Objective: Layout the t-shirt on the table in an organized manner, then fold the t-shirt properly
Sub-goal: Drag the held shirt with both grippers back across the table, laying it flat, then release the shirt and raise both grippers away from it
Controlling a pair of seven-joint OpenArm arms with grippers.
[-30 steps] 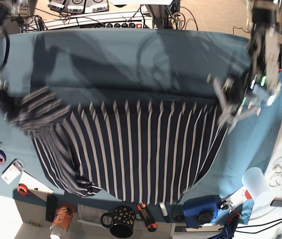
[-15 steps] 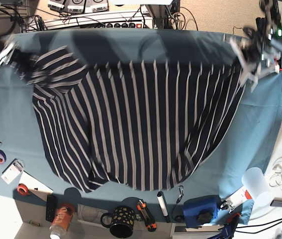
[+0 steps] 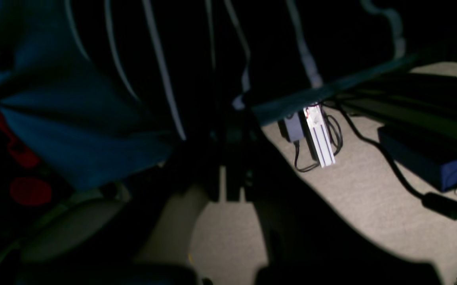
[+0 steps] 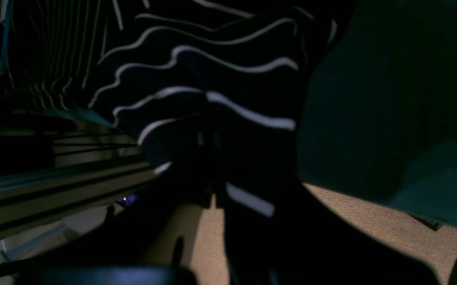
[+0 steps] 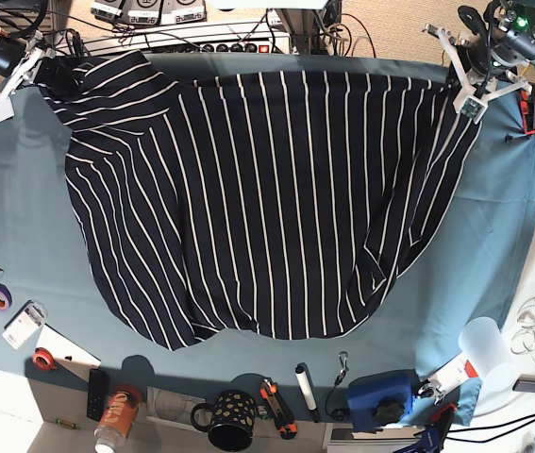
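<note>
I have the large dark navy t-shirt with thin white stripes (image 5: 267, 198) stretched across most of the depth of the wide teal-blue cloth table (image 5: 493, 245), and I hold it by two corners of its far edge so the body lies flat instead of bunching. My left gripper (image 5: 463, 83) sits at the far corner on the base view's right, fingers clamped shut on the fabric edge; the left wrist view shows the striped cloth pinched between them right at the table's rim. My right gripper (image 5: 24, 68) is at the opposite far corner, closed on a sleeve or shoulder area, which folds over itself there. The near hem curves loosely, just short of the clutter along the near edge: a black spotted mug (image 5: 231, 418), an orange can (image 5: 116, 415). I judge the layout step nearly finished; the crumpled corner under the right gripper needs smoothing before any fold.
</note>
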